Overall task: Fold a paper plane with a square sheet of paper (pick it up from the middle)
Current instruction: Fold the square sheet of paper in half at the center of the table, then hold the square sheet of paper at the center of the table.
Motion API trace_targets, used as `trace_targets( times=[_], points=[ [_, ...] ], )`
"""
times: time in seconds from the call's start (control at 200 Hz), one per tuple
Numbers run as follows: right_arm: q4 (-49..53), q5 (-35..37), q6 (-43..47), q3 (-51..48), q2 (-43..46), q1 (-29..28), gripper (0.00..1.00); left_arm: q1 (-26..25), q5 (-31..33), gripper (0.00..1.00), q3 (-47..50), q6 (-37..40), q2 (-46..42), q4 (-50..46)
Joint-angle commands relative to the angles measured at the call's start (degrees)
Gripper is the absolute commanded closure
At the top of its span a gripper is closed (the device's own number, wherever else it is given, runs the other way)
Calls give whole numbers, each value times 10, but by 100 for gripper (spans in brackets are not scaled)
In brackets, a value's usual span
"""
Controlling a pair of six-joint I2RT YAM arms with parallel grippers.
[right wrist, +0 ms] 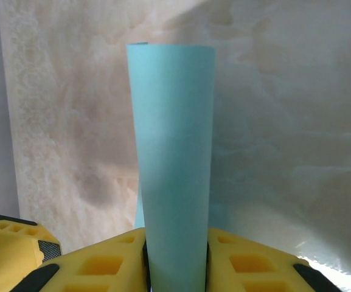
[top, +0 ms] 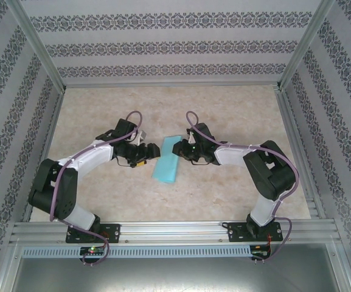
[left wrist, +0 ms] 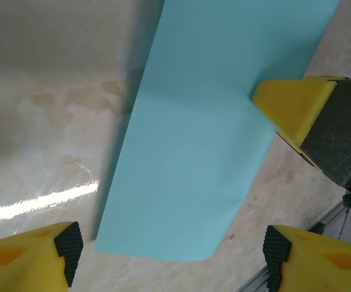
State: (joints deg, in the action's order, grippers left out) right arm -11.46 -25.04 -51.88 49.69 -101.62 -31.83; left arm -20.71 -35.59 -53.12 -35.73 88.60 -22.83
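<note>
The square sheet of paper (top: pixel 168 159), light turquoise, lies mid-table, bent over into a long narrow strip. My right gripper (top: pixel 184 149) is shut on its right long edge. In the right wrist view the paper (right wrist: pixel 172 146) curls up between the yellow fingers of that gripper (right wrist: pixel 175 261). My left gripper (top: pixel 143 156) stands open just left of the strip. In the left wrist view the paper's rounded near edge (left wrist: pixel 181 243) lies a little beyond the left gripper (left wrist: pixel 172 255), with nothing between its pads. The right gripper's yellow finger (left wrist: pixel 294 103) touches the paper's edge there. A paper plane is out of view.
The table (top: pixel 102 115) is beige and marble-patterned, with patterned walls on three sides. An aluminium rail (top: pixel 175 230) runs along the near edge, carrying both arm bases. Bare table surface lies behind and to both sides of the arms.
</note>
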Motion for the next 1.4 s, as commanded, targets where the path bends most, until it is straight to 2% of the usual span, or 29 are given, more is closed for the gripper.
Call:
trace_targets(
  times=[0.0,0.165,0.245,0.5,0.53,0.669,0.724,0.889,1.044,1.269,1.399],
  points=[
    [-10,-20,27,-7,-15,7,72,-20,25,23,-25,-5,24,33],
    [-12,-22,38,-12,-28,10,69,-37,49,27,-40,-8,61,41],
    [-23,-24,38,-20,-33,12,68,-48,61,35,-53,-6,78,35],
    [-26,-27,44,-22,-38,18,68,-76,80,49,-65,-9,126,39],
    [-26,-27,44,-21,-36,19,67,-78,81,53,-66,-8,132,39],
    [-23,-29,45,-21,-32,20,66,-83,84,57,-70,-6,147,42],
    [-21,-28,46,-21,-28,20,65,-84,84,62,-71,-5,152,42],
    [16,-15,59,-15,-7,20,62,-90,92,63,-76,4,165,33],
    [76,13,85,-11,13,18,50,-93,96,63,-78,18,177,20],
    [174,80,124,15,38,-2,49,-96,88,62,-76,14,177,24],
    [177,83,128,25,34,-14,47,-98,78,62,-76,11,170,27]
  ],
)
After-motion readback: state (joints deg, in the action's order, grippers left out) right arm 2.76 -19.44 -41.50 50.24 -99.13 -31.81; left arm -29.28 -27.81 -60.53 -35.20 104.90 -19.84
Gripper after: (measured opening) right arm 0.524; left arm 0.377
